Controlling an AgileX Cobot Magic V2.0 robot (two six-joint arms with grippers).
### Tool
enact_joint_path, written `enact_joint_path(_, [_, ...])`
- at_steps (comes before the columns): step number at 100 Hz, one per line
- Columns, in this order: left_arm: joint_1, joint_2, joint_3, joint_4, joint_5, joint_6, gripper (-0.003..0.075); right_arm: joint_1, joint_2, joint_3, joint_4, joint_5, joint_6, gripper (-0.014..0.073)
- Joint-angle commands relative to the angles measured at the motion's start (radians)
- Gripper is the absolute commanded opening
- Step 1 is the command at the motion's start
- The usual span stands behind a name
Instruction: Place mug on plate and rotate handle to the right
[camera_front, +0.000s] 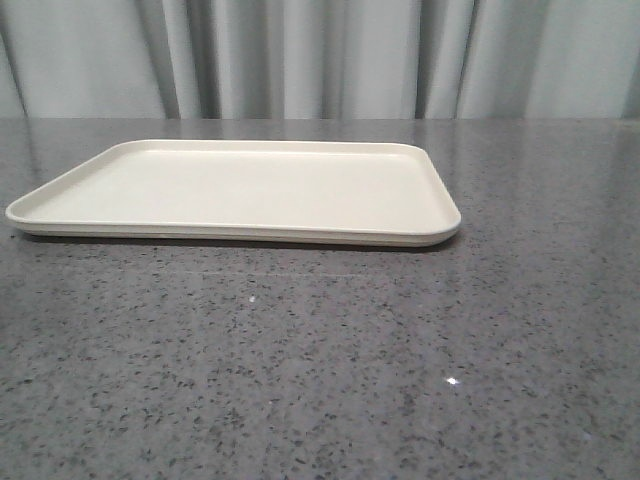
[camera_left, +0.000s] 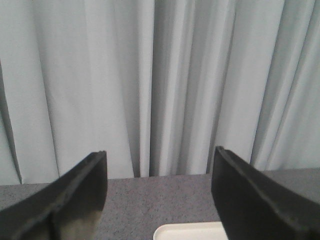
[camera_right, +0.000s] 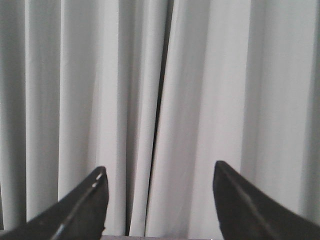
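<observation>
Plate (camera_front: 240, 190) flat on grey table (camera_front: 320, 380), curtain (camera_front: 320, 55) behind. Left tool (camera_left: 159, 192), right tool (camera_right: 159, 200) wide, holding nothing.

A cream plate (camera_front: 240, 190) looks like smooth plastic with a soft satin sheen. It rests on a grey speckled table (camera_front: 320, 370), stone-like and polished, with small glints of light. Behind hangs a pale curtain (camera_front: 330, 60) of matt, pleated cloth. The gripper fingers (camera_left: 80, 200) look matt black, like rubber or plastic.
</observation>
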Motion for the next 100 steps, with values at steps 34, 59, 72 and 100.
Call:
enact_joint_path(34, [0.003,0.156,-0.267,0.424,0.377,-0.251,0.044,0.0,0.017,-0.035,-0.004,-0.024,-0.011,0.0465])
enact_joint_path(59, [0.003,0.311,-0.298,0.497,0.627,-0.262,0.044,0.0,0.02,-0.035,-0.005,0.005,-0.011,0.0465])
enact_joint_path(72, [0.003,0.385,-0.298,0.528,0.713,-0.262,0.0435,0.0,0.02,-0.035,-0.005,0.008,-0.011,0.0465])
enact_joint_path(100, [0.003,0.439,-0.291,0.574,0.793,-0.262,0.0388,0.0,0.02,-0.035,-0.005,0.028,-0.011,0.0465])
